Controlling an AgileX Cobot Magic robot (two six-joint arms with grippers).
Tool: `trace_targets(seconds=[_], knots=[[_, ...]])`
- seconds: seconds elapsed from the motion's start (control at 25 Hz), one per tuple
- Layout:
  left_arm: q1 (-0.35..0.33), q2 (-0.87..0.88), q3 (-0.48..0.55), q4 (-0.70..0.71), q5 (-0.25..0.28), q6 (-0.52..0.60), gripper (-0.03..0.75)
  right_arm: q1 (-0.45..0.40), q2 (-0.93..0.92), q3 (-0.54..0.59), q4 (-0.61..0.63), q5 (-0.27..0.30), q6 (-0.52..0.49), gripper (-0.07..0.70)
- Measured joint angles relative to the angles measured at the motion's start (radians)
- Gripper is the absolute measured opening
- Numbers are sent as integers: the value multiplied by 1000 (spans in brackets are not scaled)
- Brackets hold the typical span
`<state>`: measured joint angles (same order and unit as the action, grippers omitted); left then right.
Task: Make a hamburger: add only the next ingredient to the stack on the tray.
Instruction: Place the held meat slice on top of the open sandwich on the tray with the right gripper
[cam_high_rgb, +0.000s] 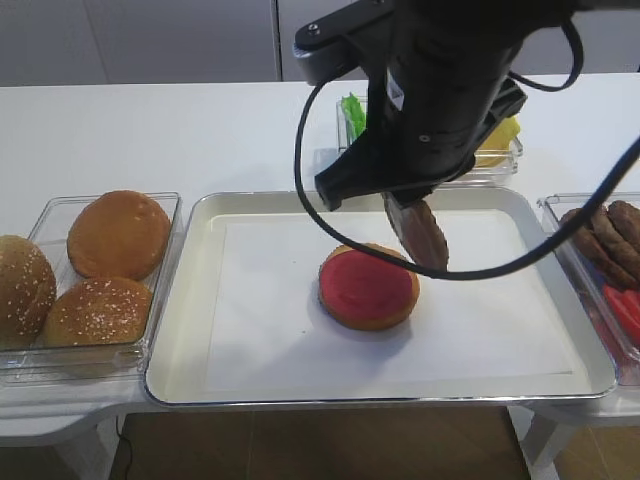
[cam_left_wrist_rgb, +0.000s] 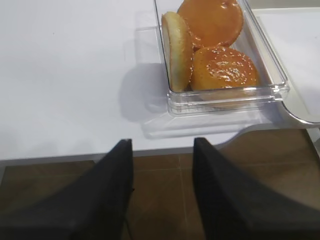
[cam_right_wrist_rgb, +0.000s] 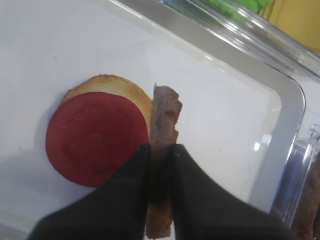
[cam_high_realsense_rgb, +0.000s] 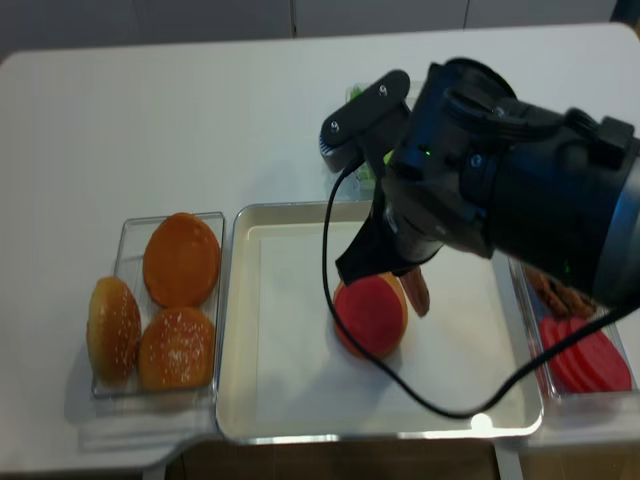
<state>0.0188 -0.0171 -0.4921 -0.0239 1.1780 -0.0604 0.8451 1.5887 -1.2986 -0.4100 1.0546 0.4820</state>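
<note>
While your right claw (cam_right_wrist_rgb: 161, 150) grips it, the patty (cam_right_wrist_rgb: 163, 120) hangs on edge, right of the tomato-topped bun (cam_right_wrist_rgb: 97, 137) on the white-lined tray (cam_high_rgb: 200, 330).

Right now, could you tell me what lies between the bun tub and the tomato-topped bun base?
In the exterior high view: the tray's left rim, then bare white liner. Nothing else separates bun tub and bun base.

a staged food-prep bench in a lab rather than a real kitchen: a plain white table (cam_high_rgb: 150, 130) with a metal tray (cam_high_rgb: 190, 300), clear tubs (cam_left_wrist_rgb: 225, 97) of buns (cam_high_rgb: 118, 234), and a cabled black robot arm (cam_high_realsense_rgb: 500, 190) overhead.
</note>
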Motion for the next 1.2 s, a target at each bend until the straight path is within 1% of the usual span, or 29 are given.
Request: trace_targets(seconds=[0.44, 0.6, 1.2], knots=[[0, 0, 0, 0, 0, 0, 297, 0, 41, -6, -9, -4, 29, 87], [0, 0, 0, 0, 0, 0, 297, 0, 48, -6, -9, -20, 30, 86], [0, 0, 0, 0, 0, 0, 297, 2, 64, -6, 14, -25, 25, 85]])
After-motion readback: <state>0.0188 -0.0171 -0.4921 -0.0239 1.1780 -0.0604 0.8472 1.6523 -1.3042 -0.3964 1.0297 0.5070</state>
